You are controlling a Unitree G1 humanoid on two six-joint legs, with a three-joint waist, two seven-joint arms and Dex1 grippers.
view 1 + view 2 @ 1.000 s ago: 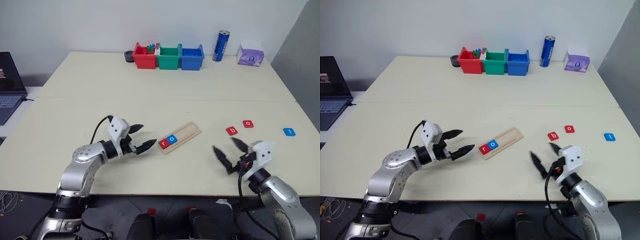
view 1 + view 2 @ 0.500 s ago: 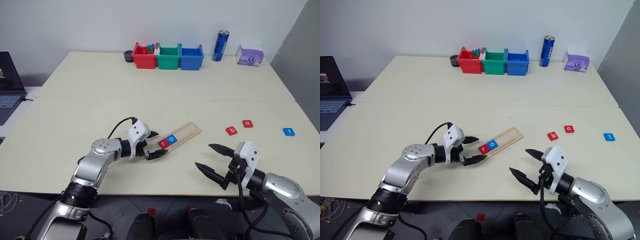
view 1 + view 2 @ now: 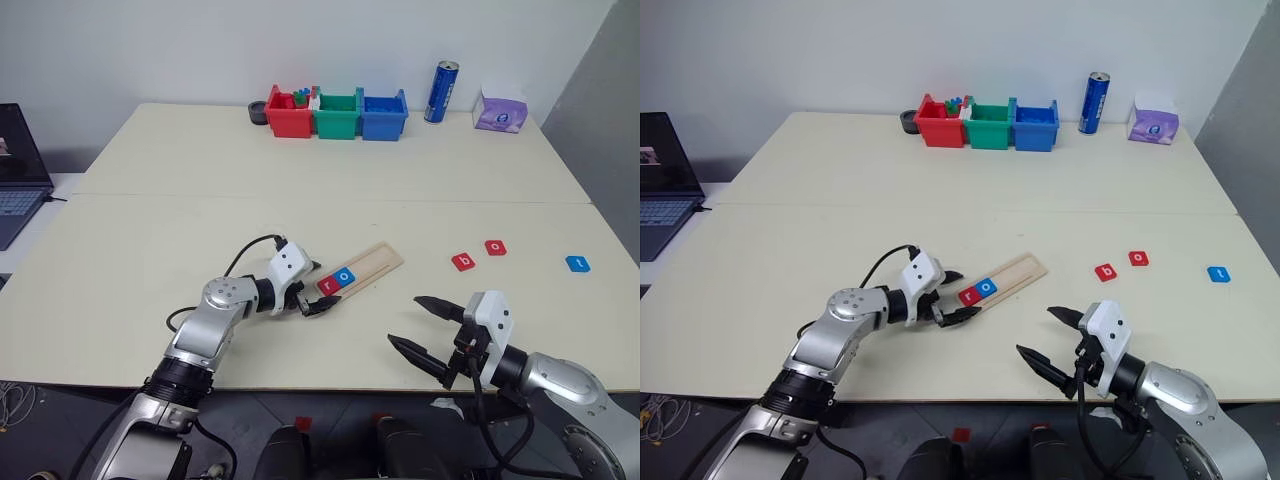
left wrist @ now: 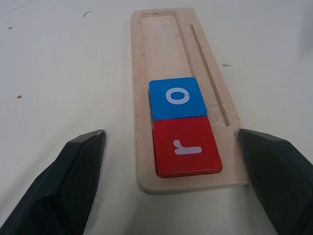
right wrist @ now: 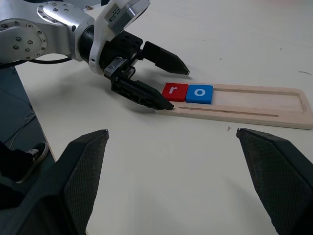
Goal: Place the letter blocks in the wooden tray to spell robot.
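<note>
The left gripper (image 3: 312, 288) is spread wide around the end of the wooden tray (image 3: 374, 266), by the red r block (image 3: 328, 286), while the right gripper (image 3: 427, 327) is spread wide too.

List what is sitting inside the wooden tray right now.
The wooden tray holds two letter blocks side by side at one end: a red r and a blue o. The rest of its recess is bare wood. Whatever lies under the blocks is covered.
</note>
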